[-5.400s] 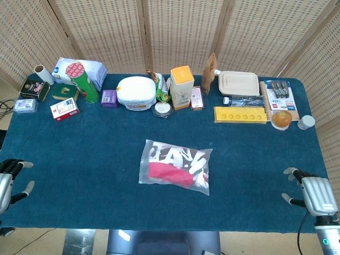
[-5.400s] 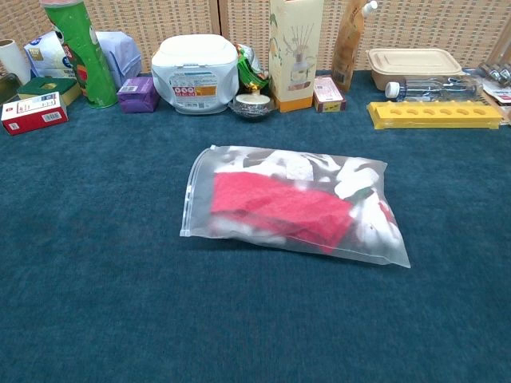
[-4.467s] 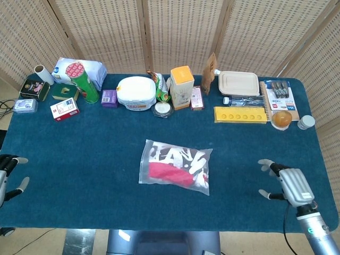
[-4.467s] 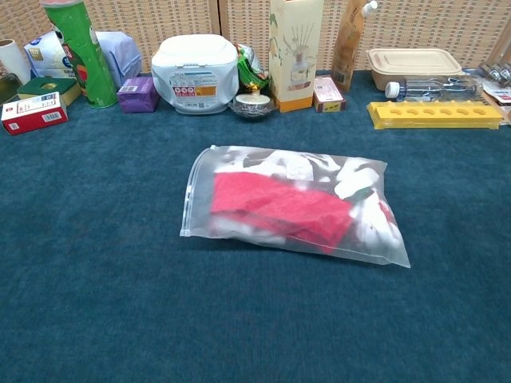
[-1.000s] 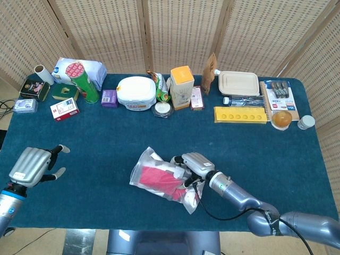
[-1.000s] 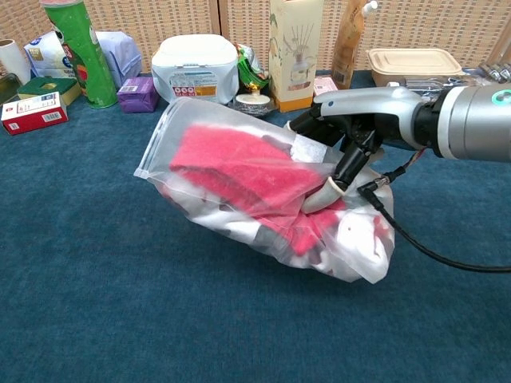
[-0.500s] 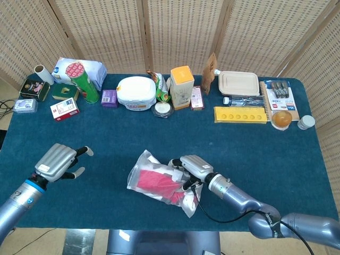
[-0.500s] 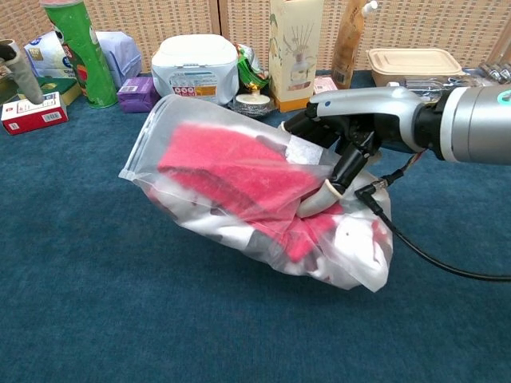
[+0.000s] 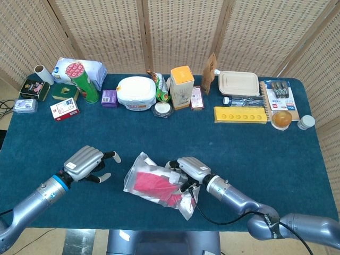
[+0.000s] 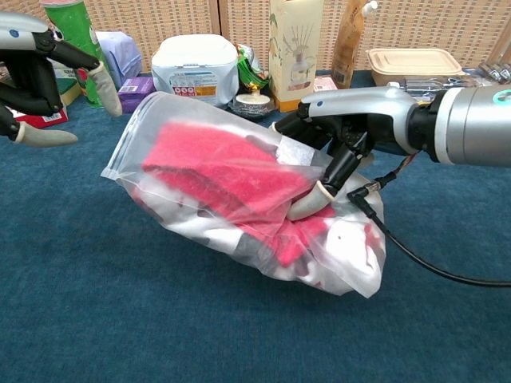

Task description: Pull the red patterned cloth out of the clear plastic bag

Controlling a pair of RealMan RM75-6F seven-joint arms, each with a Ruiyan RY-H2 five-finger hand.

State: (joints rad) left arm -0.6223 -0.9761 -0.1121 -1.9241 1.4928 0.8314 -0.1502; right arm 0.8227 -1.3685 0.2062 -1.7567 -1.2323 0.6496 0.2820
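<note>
The clear plastic bag (image 9: 155,183) (image 10: 200,215) is lifted and tilted near the table's front middle, its open mouth facing left. Inside it lies the red patterned cloth (image 9: 150,183) (image 10: 219,171), red with white and dark parts. My right hand (image 9: 188,169) (image 10: 351,128) grips the bag's right side from above, fingers curled into the plastic. My left hand (image 9: 87,162) (image 10: 36,68) hovers just left of the bag's mouth with fingers spread and nothing in it.
A row of goods lines the far edge: green tube can (image 9: 82,82), white tub (image 9: 136,93), yellow carton (image 9: 181,86), yellow tray (image 9: 240,114), beige lidded box (image 9: 239,83), small boxes (image 9: 65,109). The blue tablecloth (image 9: 255,154) is bare to the right.
My left hand has travelled right, from the table's left edge to beside the bag's mouth. The right hand has carried the bag slightly left and tilted it more.
</note>
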